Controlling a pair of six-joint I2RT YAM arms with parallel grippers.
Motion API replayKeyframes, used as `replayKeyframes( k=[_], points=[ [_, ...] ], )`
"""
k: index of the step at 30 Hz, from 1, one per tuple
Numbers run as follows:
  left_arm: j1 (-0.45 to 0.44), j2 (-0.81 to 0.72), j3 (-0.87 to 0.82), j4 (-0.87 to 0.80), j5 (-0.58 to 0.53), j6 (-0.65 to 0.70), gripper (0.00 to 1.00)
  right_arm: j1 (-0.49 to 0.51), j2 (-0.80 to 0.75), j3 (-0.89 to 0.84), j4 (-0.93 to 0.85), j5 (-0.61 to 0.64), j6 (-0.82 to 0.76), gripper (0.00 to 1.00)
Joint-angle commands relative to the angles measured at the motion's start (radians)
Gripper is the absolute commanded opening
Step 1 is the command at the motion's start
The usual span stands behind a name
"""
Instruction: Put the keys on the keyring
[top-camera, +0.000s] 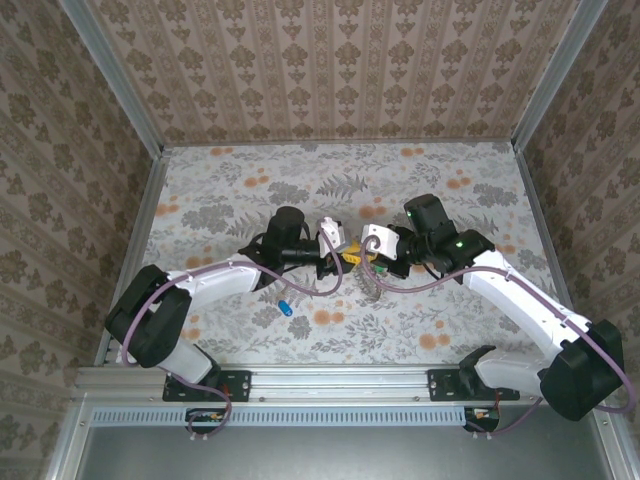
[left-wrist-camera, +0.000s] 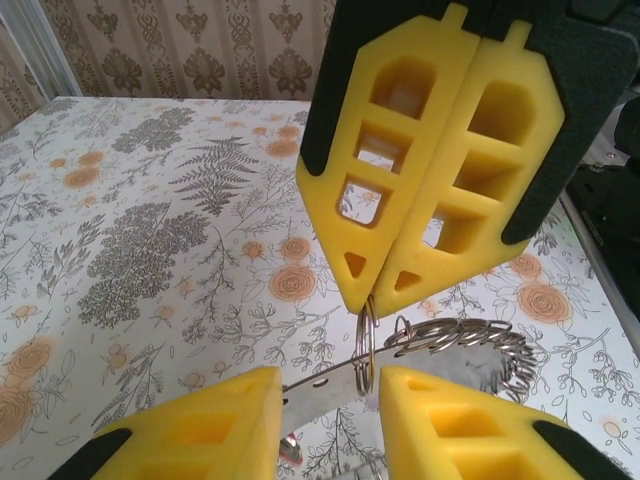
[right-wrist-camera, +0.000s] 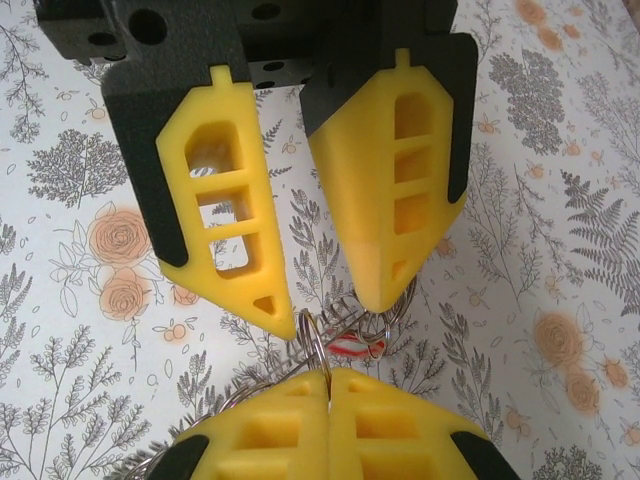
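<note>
Blue key (top-camera: 285, 306) lay loose on bench (top-camera: 215, 190), nearest, left of both hands. Left hand (right-wrist-camera: 329, 309): fingers stood apart, flanking keyring (left-wrist-camera: 362, 350), nothing clearly gripped. Right hand (left-wrist-camera: 368, 295) pinched shut on keyring's top. Step judged: passing keyring from right hand to left. Next move needed left fingers closed on keyring, then right fingers opened.

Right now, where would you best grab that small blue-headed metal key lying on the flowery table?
I'd take the small blue-headed metal key by its plastic head, coming straight down from above. It lies flat on the flowered table, so only its top is free, and the head looks like its bulkiest part. The left gripper is the nearer one.
</note>
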Motion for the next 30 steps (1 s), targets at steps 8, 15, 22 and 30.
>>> replayKeyframes(
  k=[8, 15, 22, 30],
  points=[
    [-0.024, 0.037, 0.03, 0.037, 0.01, 0.014, 0.1, 0.008, 0.011, 0.048, 0.023, -0.051, 0.044, 0.0],
    [-0.05, 0.01, -0.012, 0.076, -0.104, 0.077, 0.0, 0.007, -0.04, -0.036, 0.099, -0.029, 0.008, 0.06],
    [-0.101, -0.031, -0.111, 0.228, -0.308, 0.202, 0.0, -0.052, -0.18, -0.274, 0.359, -0.012, -0.004, 0.31],
    [-0.136, -0.067, -0.206, 0.382, -0.419, 0.319, 0.0, -0.119, -0.192, -0.355, 0.488, -0.097, 0.114, 0.31]
  ],
)
